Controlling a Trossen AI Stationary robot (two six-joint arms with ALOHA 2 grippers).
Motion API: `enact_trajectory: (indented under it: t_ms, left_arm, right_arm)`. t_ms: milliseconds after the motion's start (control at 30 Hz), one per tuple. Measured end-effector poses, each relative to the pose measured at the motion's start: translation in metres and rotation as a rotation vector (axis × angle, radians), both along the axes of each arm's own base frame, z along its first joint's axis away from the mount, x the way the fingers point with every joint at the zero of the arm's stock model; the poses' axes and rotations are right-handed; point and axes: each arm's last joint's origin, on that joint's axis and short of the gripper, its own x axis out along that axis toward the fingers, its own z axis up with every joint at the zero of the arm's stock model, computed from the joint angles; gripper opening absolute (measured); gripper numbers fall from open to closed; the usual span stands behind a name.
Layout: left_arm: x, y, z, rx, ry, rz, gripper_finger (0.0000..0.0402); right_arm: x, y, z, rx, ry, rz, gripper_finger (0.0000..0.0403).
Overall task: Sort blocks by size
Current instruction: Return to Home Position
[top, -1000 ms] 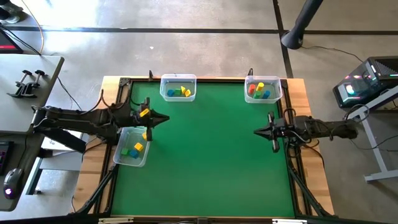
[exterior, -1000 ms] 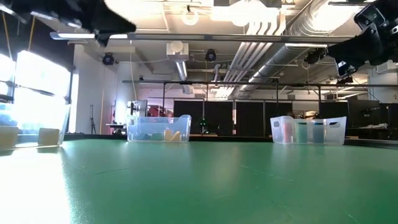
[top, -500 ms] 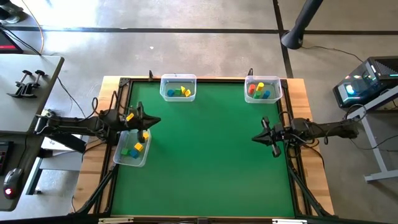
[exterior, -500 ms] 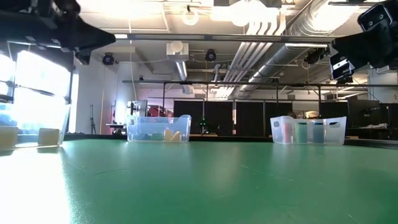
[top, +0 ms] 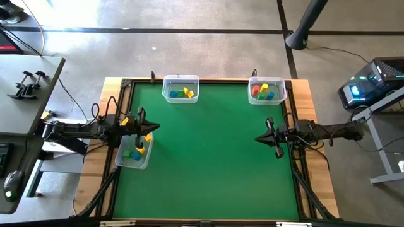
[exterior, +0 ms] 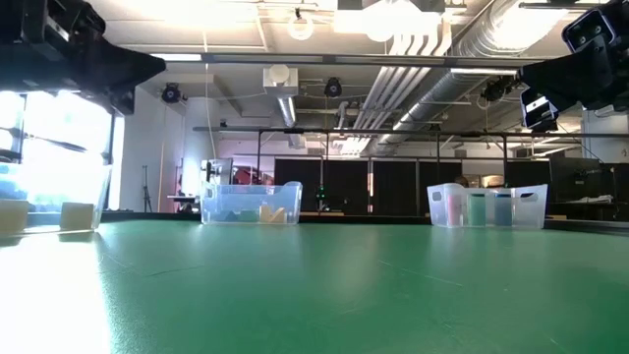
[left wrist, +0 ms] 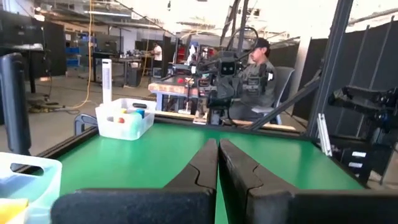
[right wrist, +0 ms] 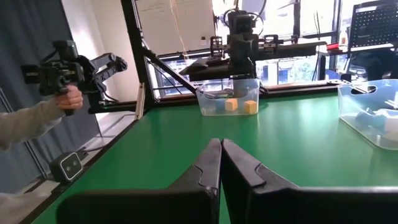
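Two slender black jointed arms, yellow tag on left, tapered dark fingers

The left arm reaches in from the left side, stretched out almost straight and level. The left gripper is held above the left edge of the tabletop and points across at the other arm. Its fingers are pressed together along their length, with nothing between them. The right arm mirrors this from the right side, also extended and level. The right gripper sits above the right edge and points left, its fingers likewise pressed together and empty. In the low view, both wrists hang high above the surface.
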Motion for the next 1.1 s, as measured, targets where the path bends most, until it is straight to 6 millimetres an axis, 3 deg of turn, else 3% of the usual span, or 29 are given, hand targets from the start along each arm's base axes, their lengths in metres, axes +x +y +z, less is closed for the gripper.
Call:
enact_trajectory:
  t_ms: [233, 500, 1100]
  left_arm:
    - [0.0, 0.0, -0.009, 0.075, 0.096, -0.005, 0.0]
    - [0.0, 0.0, -0.015, 0.03, 0.158, 0.008, 0.0]
    - [0.0, 0.0, -0.016, 0.03, 0.167, 0.011, 0.0]
  right_arm:
    - [0.0, 0.0, 0.0, 0.0, 0.0, 0.0, 0.0]
    - [0.0, 0.0, 0.0, 0.0, 0.0, 0.0, 0.0]
    - [0.0, 0.0, 0.0, 0.0, 0.0, 0.0, 0.0]
